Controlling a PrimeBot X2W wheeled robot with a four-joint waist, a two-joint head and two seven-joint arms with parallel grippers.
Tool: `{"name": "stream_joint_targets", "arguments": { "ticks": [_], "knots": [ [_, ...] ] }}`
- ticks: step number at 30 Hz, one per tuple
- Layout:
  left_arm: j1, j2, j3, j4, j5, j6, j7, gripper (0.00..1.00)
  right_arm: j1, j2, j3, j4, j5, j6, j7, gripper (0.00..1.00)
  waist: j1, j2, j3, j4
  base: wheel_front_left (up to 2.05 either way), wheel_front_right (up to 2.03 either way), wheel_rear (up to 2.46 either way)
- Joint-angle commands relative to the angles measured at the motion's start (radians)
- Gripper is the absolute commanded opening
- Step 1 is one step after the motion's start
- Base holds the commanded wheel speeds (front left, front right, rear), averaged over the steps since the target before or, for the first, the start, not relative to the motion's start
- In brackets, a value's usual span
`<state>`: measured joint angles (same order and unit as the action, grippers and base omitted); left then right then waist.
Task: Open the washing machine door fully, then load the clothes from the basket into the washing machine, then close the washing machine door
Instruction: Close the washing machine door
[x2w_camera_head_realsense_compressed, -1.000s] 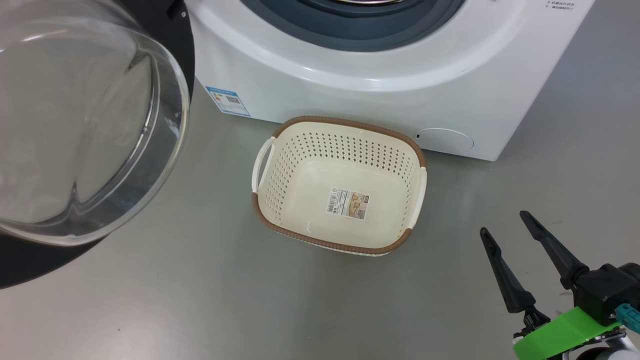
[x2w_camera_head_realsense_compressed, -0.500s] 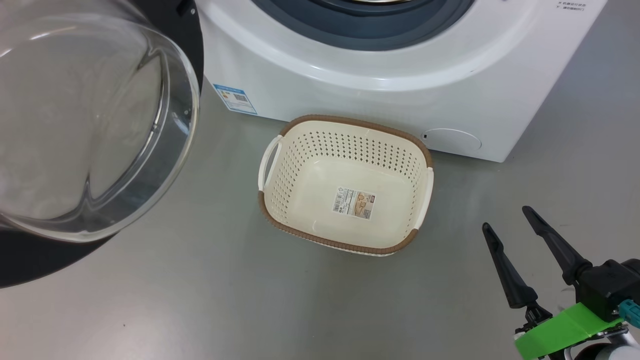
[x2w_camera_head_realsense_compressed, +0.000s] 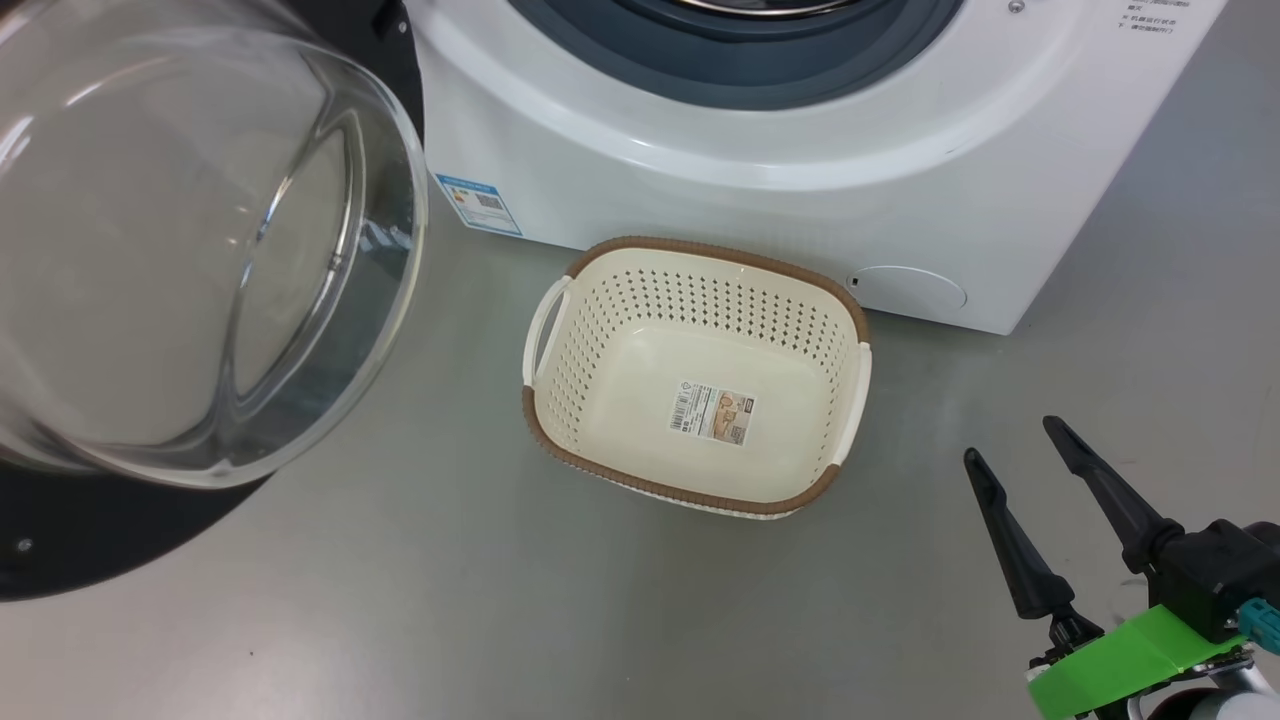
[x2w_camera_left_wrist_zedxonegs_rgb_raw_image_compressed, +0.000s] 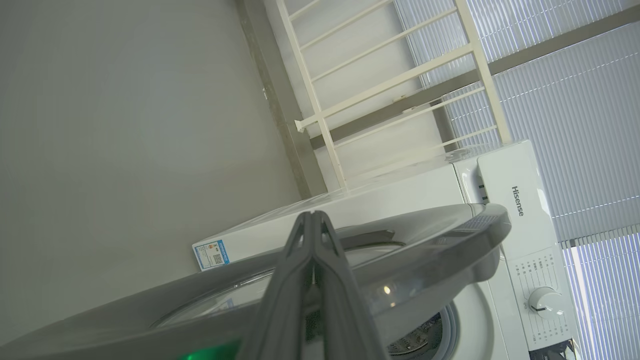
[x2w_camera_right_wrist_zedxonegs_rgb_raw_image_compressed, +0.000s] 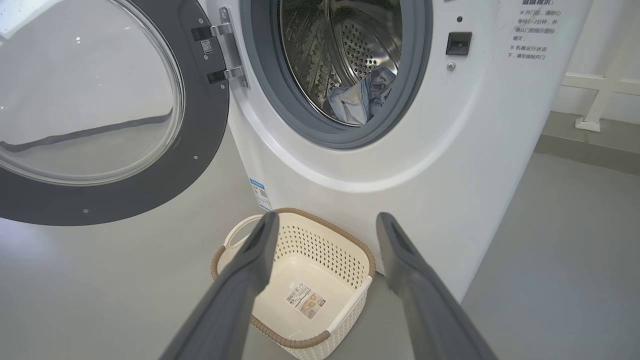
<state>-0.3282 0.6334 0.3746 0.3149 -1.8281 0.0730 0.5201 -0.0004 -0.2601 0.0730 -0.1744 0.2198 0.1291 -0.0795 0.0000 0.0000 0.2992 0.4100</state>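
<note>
The left tool (x2w_camera_left_wrist_zedxonegs_rgb_raw_image_compressed: 312, 216) is closed, its two fingers (x2w_camera_left_wrist_zedxonegs_rgb_raw_image_compressed: 300, 265) pressed together with nothing between them. It points along the outer side of the door (x2w_camera_left_wrist_zedxonegs_rgb_raw_image_compressed: 430, 240), but I cannot tell if it touches it. In the last second the whole head view has slid a little, so the camera has moved. Still, the edge of the door's glass (x2w_camera_head_realsense_compressed: 200, 250) has come nearer to the lower front of the washing machine (x2w_camera_head_realsense_compressed: 760, 160) than that slide explains. I judge the door is starting to swing back toward it.

The right tool (x2w_camera_head_realsense_compressed: 1010, 438) has kept its place, out in front of the washing machine toward its right corner. It is fully open, holding nothing and touching nothing.

The basket (x2w_camera_head_realsense_compressed: 700, 246) stands on the floor (x2w_camera_head_realsense_compressed: 400, 600) just in front of the washing machine and is empty. The clothes (x2w_camera_right_wrist_zedxonegs_rgb_raw_image_compressed: 357, 97) lie inside the drum (x2w_camera_right_wrist_zedxonegs_rgb_raw_image_compressed: 350, 45). Loading looks finished, and closing the door is the step in hand.
</note>
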Motion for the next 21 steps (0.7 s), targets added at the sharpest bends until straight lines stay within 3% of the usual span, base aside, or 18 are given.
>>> {"name": "stream_joint_targets", "arguments": {
  "ticks": [1, 21],
  "knots": [
    [0.003, 0.051, 0.018, -0.034, -0.014, -0.009, 0.026, 0.00, -0.018, -0.006, 0.020, -0.022, 0.006, 0.002, -0.003, 1.00, 0.0000, 0.0000, -0.002, 0.000, 0.00, 0.00, 0.00],
    [0.139, -0.008, 0.026, -0.279, -0.106, -0.032, 0.184, 0.00, -0.006, 0.033, 0.006, -0.007, 0.001, 0.002, -0.031, 1.00, 0.0000, 0.0000, -0.051, -0.012, 0.00, 0.00, 0.00]
  ]
}}
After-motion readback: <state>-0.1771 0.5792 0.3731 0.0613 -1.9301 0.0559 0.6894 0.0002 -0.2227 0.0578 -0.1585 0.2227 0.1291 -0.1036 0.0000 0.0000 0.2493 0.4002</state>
